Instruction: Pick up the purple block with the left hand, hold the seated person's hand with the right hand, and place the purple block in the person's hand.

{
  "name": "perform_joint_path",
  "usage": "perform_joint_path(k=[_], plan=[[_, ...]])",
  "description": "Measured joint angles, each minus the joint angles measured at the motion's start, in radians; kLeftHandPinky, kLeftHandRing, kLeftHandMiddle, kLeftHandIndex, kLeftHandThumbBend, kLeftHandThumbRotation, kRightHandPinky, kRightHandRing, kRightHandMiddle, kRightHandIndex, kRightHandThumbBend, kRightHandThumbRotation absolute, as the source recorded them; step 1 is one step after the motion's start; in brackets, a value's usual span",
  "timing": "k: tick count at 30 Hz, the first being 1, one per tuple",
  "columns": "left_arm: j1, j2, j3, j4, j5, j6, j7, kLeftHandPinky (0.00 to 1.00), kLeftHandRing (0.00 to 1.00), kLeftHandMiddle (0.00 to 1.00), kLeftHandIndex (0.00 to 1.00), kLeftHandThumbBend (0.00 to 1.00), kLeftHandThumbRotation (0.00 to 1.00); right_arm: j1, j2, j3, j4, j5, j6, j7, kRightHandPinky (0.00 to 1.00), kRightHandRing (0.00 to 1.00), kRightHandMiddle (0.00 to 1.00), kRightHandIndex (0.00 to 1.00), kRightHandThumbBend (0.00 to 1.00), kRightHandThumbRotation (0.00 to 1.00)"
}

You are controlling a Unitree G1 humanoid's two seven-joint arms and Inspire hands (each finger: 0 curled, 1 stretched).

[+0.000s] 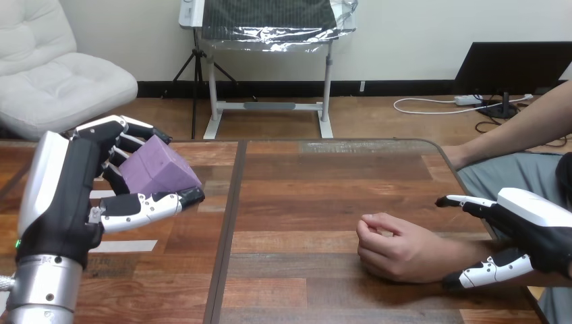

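Observation:
My left hand is raised at the table's left side, shut on the purple block, with fingers over the block's far side and the thumb under its near edge. The person's hand rests on the table at centre right, loosely curled into a fist, knuckles toward me. My right hand is at the person's wrist from the right, open. Its fingers reach out straight past the far side of the forearm with a gap, and its thumb lies along the near side. I see no grip round the wrist.
The wooden table has a dark seam running front to back left of centre. The person's other arm shows at the far right edge. White tape strips lie on the table under my left hand.

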Motion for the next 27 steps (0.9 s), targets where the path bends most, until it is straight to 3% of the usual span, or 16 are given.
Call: perform_joint_path(k=[12,19,27], plan=[[0.006,-0.005,0.0,0.0,-0.014,0.0,-0.001,0.25,0.32,0.38,0.42,0.58,0.0,-0.014,-0.01,0.026,0.018,-0.032,0.003,-0.003,0.95,0.93,0.94,0.92,1.0,0.4],[0.006,-0.006,0.001,0.0,-0.017,0.0,-0.001,0.25,0.31,0.38,0.42,0.58,0.0,-0.024,-0.034,0.053,0.019,-0.038,0.008,0.002,0.95,0.92,0.93,0.92,1.0,0.29],[0.006,-0.007,0.002,0.001,-0.02,-0.001,-0.001,0.23,0.29,0.37,0.42,0.58,0.0,-0.03,-0.041,0.057,0.018,-0.039,0.023,0.017,0.94,0.91,0.92,0.91,1.0,0.16]])
